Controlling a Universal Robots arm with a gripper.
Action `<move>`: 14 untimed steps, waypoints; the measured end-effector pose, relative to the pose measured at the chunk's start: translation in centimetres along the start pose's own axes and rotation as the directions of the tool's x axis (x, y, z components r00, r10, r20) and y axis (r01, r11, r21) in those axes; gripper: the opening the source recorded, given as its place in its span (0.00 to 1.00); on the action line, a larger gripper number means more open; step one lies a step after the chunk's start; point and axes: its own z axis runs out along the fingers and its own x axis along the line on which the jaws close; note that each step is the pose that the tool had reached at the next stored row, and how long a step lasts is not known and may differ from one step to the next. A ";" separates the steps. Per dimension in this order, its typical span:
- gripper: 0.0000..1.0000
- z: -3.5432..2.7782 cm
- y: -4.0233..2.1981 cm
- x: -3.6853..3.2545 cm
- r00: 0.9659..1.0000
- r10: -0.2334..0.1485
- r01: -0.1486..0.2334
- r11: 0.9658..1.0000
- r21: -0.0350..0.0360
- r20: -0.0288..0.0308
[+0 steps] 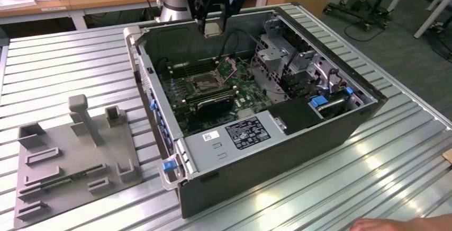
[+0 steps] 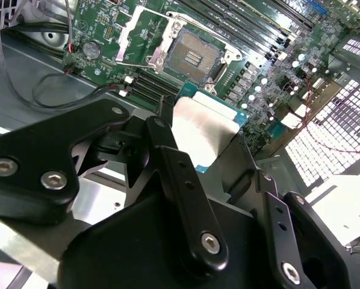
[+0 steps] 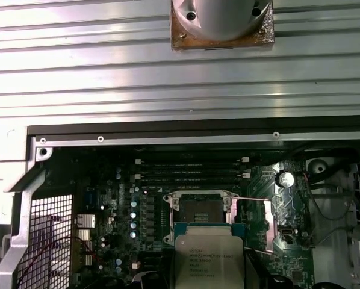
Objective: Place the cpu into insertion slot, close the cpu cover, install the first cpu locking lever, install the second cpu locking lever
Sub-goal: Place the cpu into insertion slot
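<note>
In the exterior view my gripper (image 1: pixel 211 25) hangs above the open computer case, over its far wall, shut on the cpu (image 1: pixel 211 28). In the second wrist view the cpu (image 2: pixel 205 126) shows its silvery top between my two black fingers (image 2: pixel 181 180). The insertion slot (image 2: pixel 192 57) lies open on the green motherboard beyond it, dark centre exposed. The cpu cover (image 2: pixel 141 35) is swung up and back beside the slot. In the first wrist view the cpu (image 3: pixel 209 260) sits in front of the insertion slot (image 3: pixel 199 211), with the cpu cover (image 3: pixel 258 220) raised to one side.
Long black memory slots (image 3: pixel 186 171) run beside the socket. Drive cages and cables (image 1: pixel 297 72) fill the case on the exterior view's right. A grey fixture plate (image 1: pixel 71 157) lies on the ribbed table at its left. A hand (image 1: pixel 403 224) rests at the bottom right edge.
</note>
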 end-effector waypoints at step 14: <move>0.54 0.21 -0.02 0.00 1.000 0.000 0.000 1.000 0.000 0.000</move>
